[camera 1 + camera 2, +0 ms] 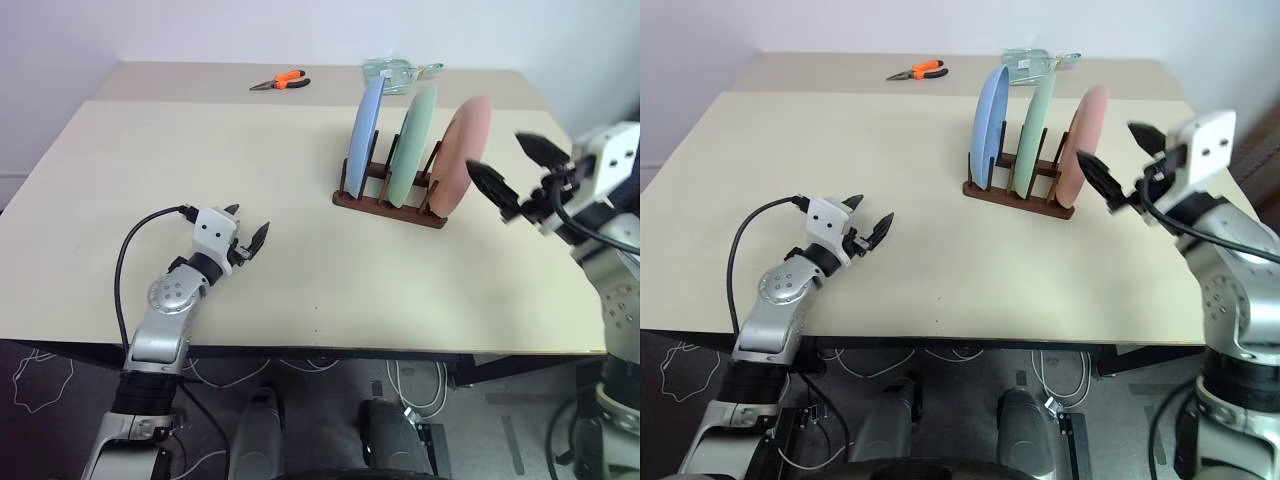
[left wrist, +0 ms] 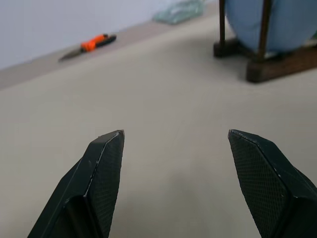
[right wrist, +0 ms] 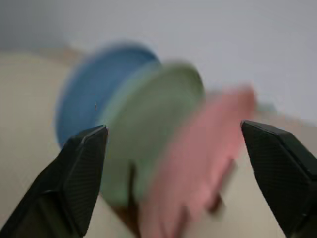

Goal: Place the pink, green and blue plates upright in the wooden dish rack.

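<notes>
The dark wooden dish rack [image 1: 385,203] stands right of the table's centre. In it stand on edge the blue plate [image 1: 364,136], the green plate [image 1: 413,144] and the pink plate [image 1: 463,155], from left to right. My right gripper [image 1: 518,172] hangs open just right of the pink plate, apart from it, with nothing between its fingers. Its wrist view has the pink plate [image 3: 198,163], the green plate [image 3: 148,129] and the blue plate [image 3: 94,89] ahead of the fingers. Low over the near left of the table, my left gripper [image 1: 247,228] is open and empty.
Orange-handled pliers [image 1: 281,81] lie at the table's far edge. A clear glass container [image 1: 395,72] sits behind the rack. The table [image 1: 300,280] has free room between the left gripper and the rack. Its right edge runs under my right arm.
</notes>
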Robot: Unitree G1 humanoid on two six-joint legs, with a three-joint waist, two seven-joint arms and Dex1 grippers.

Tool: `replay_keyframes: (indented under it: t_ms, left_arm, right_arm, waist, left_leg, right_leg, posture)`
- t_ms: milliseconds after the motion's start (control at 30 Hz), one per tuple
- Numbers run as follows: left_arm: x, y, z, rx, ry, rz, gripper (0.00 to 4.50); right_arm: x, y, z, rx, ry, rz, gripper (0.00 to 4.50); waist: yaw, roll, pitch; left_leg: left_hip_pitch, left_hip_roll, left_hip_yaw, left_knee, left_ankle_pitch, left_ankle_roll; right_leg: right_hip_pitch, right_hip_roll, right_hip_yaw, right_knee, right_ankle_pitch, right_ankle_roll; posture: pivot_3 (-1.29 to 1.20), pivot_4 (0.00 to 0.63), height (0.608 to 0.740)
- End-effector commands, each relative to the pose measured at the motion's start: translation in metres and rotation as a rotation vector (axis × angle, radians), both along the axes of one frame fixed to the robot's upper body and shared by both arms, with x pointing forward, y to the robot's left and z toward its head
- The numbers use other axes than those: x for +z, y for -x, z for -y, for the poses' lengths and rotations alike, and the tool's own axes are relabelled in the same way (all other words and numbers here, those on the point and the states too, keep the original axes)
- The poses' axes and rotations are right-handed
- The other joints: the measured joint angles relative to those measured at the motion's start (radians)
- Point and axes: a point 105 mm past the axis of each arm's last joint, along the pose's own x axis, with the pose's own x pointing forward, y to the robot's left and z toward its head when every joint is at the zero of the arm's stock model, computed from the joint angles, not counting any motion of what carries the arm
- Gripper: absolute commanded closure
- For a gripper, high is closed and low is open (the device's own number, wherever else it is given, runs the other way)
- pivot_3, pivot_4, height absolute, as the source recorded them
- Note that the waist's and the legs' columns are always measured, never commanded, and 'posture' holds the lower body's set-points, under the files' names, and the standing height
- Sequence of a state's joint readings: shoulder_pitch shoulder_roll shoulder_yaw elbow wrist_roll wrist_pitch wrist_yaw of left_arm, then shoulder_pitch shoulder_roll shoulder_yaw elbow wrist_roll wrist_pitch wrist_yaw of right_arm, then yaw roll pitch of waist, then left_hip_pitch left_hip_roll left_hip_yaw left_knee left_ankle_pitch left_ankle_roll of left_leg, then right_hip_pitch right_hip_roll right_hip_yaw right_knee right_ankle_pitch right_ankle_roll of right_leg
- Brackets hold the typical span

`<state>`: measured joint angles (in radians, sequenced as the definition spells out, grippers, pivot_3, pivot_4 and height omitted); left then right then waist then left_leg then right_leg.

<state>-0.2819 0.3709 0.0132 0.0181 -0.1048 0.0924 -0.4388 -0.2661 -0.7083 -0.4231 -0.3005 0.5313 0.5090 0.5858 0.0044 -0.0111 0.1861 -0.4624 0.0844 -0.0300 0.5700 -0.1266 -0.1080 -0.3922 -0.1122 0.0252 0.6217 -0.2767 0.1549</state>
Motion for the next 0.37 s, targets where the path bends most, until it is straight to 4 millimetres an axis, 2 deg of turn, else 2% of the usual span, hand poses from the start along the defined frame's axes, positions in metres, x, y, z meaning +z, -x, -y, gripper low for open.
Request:
replay_keyframes:
  t_ms: [33,133,367]
  left_arm:
    - [0.002,0.002,-0.005,-0.038,-0.030,0.004,1.06]
    - [-0.002,0.004,-0.009,-0.040,-0.051,-0.008,1.06]
    - [0.000,0.010,-0.004,-0.025,-0.042,0.009,1.06]
  right_arm:
    - [-0.025,0.009,0.017,-0.019,0.065,-0.073,0.05]
    - [-0.060,0.009,0.022,-0.034,0.127,-0.159,0.05]
    - [-0.074,-0.009,0.021,-0.010,0.113,-0.172,0.05]
  waist:
    - [-0.001,0.000,0.000]
    - [-0.001,0.000,0.000]
    - [-0.001,0.000,0.000]
  left_leg:
    - [0.001,0.000,0.000,0.000,0.000,0.000]
    - [0.000,0.000,0.000,0.000,0.000,0.000]
    - [0.000,0.000,0.000,0.002,0.000,0.001]
  right_leg:
    - [0.001,0.000,0.000,0.000,0.000,0.000]
    - [0.001,0.000,0.000,-0.001,0.000,0.000]
    - [0.001,0.000,0.000,-0.001,0.000,0.000]
  posture:
    - [0.00,0.150,0.740]
    - [0.00,0.150,0.740]
    - [0.00,0.150,0.740]
